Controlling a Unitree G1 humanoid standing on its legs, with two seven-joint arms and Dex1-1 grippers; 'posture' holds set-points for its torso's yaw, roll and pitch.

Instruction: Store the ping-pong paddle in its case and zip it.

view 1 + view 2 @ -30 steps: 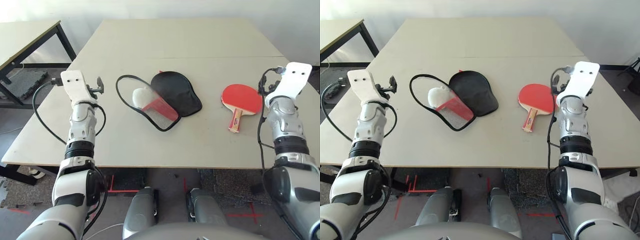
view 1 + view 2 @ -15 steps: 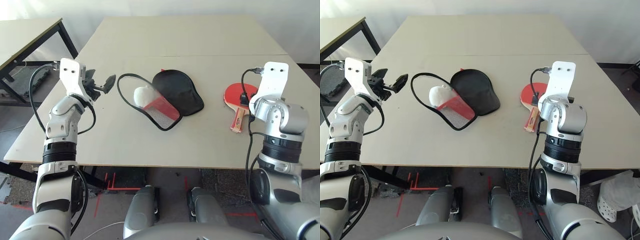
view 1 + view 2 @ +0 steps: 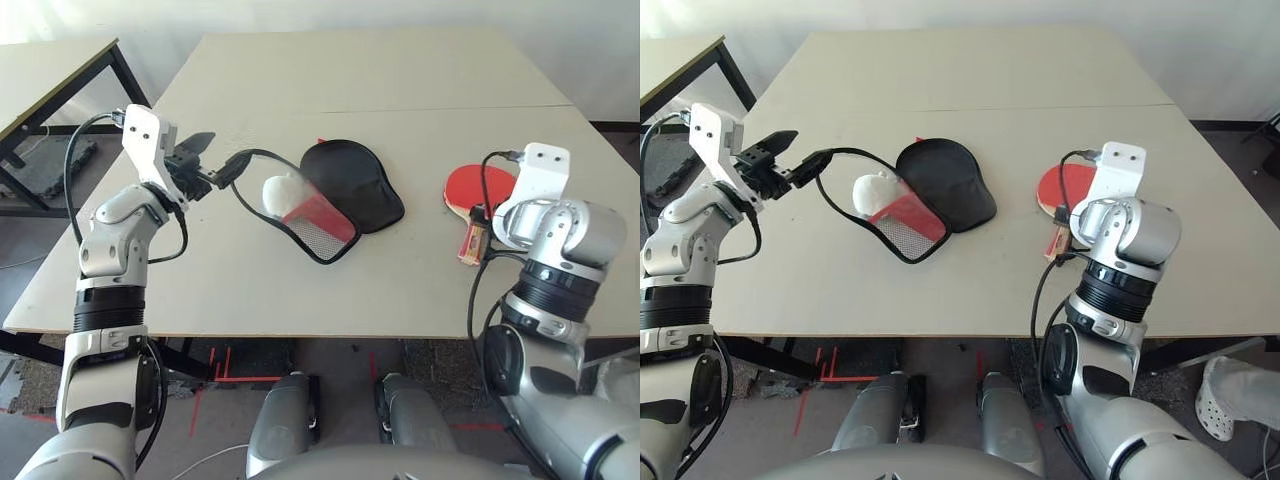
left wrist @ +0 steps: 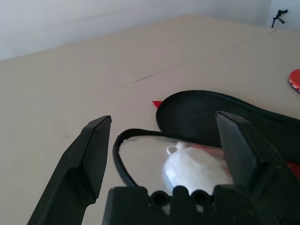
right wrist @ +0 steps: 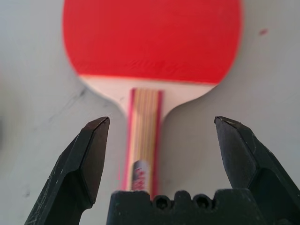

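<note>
the right hand (image 5: 161, 129) hangs over the ping-pong paddle (image 3: 482, 192) with its two fingers spread wide, nothing between them yet. from the wrist view the handle runs straight up the gap, roughly centred between the fingertips, red face beyond it. to do this pick-up well i'd say the hand wants to come down along that same line and close across the handle's narrow width, low on the wood rather than near the blade, so the paddle doesn't swing when it lifts. the paddle lies flat on the table (image 3: 400, 80), so the fingers need to reach right to the surface on both sides.

the left hand (image 3: 215, 160) is also spread apart and empty, pointing across at the case (image 3: 320, 200), which lies unzipped, its black half folded back and the zip edge looping toward those fingers. a whitish pouch (image 3: 283, 191) sits inside the opening. that hand is well above the level of the case's rim, not touching as far as i can tell. paddle and case lie well apart.
</note>
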